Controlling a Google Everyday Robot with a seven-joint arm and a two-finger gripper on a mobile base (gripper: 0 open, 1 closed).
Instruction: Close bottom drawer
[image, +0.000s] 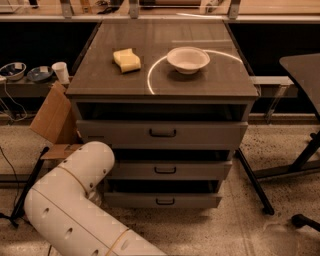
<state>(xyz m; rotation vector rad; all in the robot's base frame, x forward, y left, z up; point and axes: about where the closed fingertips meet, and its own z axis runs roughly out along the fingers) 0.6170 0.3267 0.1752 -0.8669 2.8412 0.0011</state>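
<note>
The grey cabinet has three drawers. The bottom drawer (162, 200) is the lowest, with a flat grey front and a small black bar handle (165, 201); a dark gap shows above its front. The middle drawer (167, 170) and the top drawer (162, 134) sit above it with the same handles. My white arm (75, 210) bends across the lower left, its elbow just left of the lower drawers. The gripper is out of view.
On the cabinet top (100, 80) lie a yellow sponge (126, 60) and a white bowl (188, 59). Cardboard (52, 120) leans at the left, near a white cup (61, 72). A black table leg (252, 182) runs at the right.
</note>
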